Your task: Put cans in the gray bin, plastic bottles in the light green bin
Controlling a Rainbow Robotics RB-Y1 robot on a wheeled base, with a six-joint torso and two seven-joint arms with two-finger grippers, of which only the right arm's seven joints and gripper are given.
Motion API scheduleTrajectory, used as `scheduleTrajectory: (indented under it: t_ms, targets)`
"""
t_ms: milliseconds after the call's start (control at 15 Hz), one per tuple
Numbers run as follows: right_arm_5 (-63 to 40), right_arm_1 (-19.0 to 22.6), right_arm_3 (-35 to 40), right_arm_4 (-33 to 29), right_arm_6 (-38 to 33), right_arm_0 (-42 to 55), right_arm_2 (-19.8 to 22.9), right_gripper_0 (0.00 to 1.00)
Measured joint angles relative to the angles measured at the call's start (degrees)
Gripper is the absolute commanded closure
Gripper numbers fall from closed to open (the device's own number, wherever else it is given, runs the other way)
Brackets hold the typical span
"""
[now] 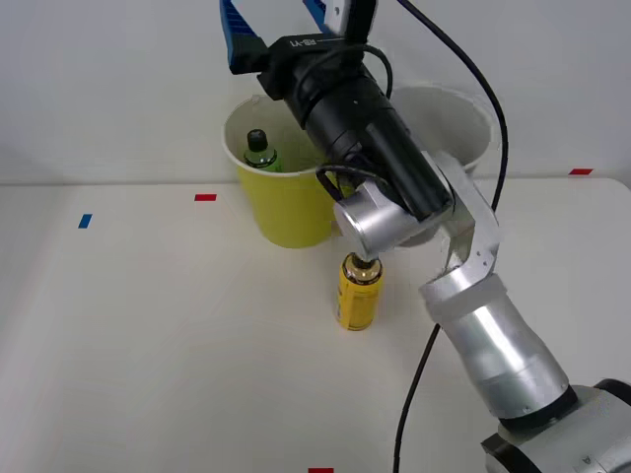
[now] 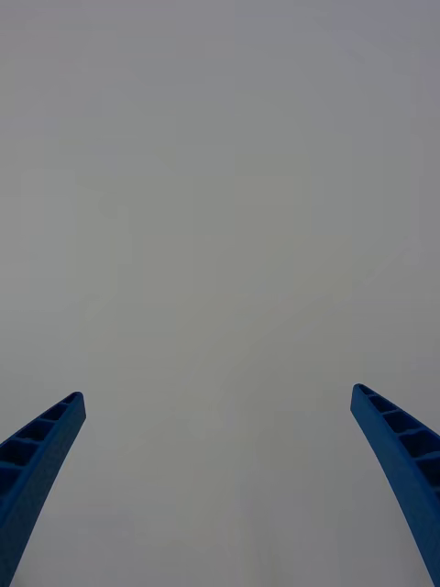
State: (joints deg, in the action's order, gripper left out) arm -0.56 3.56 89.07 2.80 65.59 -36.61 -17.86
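The light green bin (image 1: 286, 212) stands at the back of the table, and a plastic bottle (image 1: 260, 151) with a black cap stands inside it against the wall. Just to its right, largely behind my arm, is the gray bin (image 1: 455, 110), with its white inside showing. A yellow plastic bottle stands upright on the table in front of the two bins, below my arm's elbow. My right gripper (image 1: 274, 15) is raised above the light green bin, open and holding nothing. The wrist view has the gripper (image 2: 217, 393) spread wide against a plain pale surface.
Red tape marks (image 1: 205, 197) (image 1: 581, 171) and a blue mark (image 1: 85, 221) lie on the white table. A black cable (image 1: 419, 384) hangs from my arm toward the front edge. Bare tabletop stretches left of the yellow bottle.
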Motion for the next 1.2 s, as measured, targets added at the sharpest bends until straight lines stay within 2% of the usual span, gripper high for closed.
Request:
scheduleTrajectory:
  t_ms: [200,400,600,933,1200]
  targets:
    - [-7.98,3.99,11.53,1.28,-0.61,3.68,-0.97,0.0]
    - [-20.81,8.89,26.9,6.32,-0.52,9.03,-1.06,0.0]
    - [-28.04,14.9,39.57,8.4,-0.2,20.82,-0.37,0.0]
    - [-29.02,26.09,56.48,3.1,-0.76,47.68,1.87,0.0]
    - [-26.59,29.72,60.56,-3.12,-1.15,66.5,4.78,0.0]
